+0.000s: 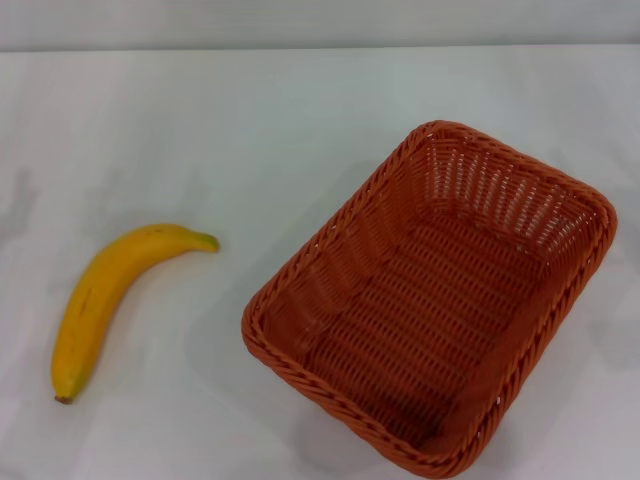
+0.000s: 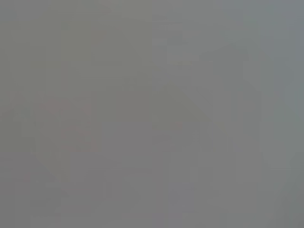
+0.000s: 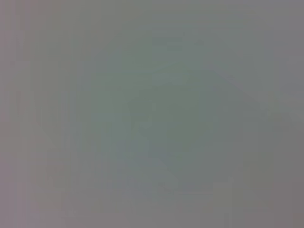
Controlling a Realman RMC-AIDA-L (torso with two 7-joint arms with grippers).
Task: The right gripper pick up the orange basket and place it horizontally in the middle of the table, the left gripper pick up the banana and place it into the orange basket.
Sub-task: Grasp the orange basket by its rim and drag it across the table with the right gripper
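Observation:
The orange basket (image 1: 430, 295) sits on the white table (image 1: 250, 130) at the right of the head view, turned diagonally, with nothing inside it. The banana (image 1: 108, 300) lies on the table at the left, its greenish stem tip pointing toward the basket and its brown end toward the table's front. A gap of bare tabletop separates the two. Neither gripper shows in the head view. Both wrist views show only a plain grey field with no object and no fingers.
The table's far edge (image 1: 320, 48) runs across the top of the head view with a pale wall behind it. Faint shadows fall on the tabletop at the far left and far right.

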